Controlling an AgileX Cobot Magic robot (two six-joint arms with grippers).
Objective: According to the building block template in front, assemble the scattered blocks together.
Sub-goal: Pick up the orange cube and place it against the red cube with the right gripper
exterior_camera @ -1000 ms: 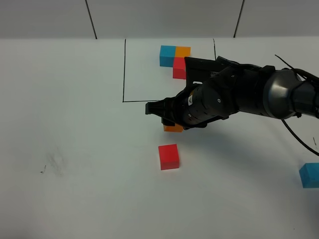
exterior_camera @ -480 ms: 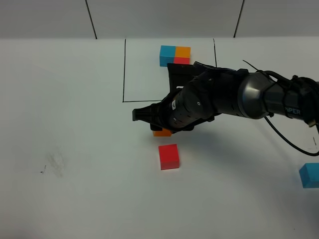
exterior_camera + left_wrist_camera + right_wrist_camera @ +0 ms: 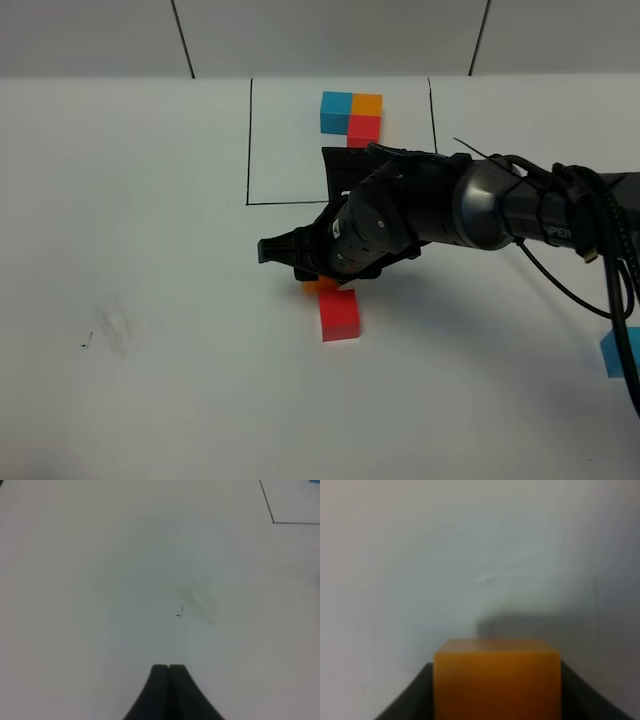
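Your right tool (image 3: 316, 274) grips the small plain orange cube (image 3: 496, 680) just behind the red cube (image 3: 338, 315) on the white tabletop (image 3: 150, 250). Set it down squarely, flush against red's far face, matching the black-framed three-cube template (image 3: 352, 114). Your left tool (image 3: 169, 672) is clenched on nothing.

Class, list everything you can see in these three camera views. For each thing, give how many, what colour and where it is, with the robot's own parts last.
building block template: one; blue and orange abreast, red below orange; far end of the black-line rectangle.
red cube: one; red; mid-table, outside the rectangle.
orange cube: one; orange; between the right gripper's fingers, just beyond the red cube.
blue cube: one; blue; right edge of the high view.
table: one; white; faint smudge on its left.
right gripper: one; black; shut on the orange cube.
left gripper: one; black; shut, empty, above bare table.
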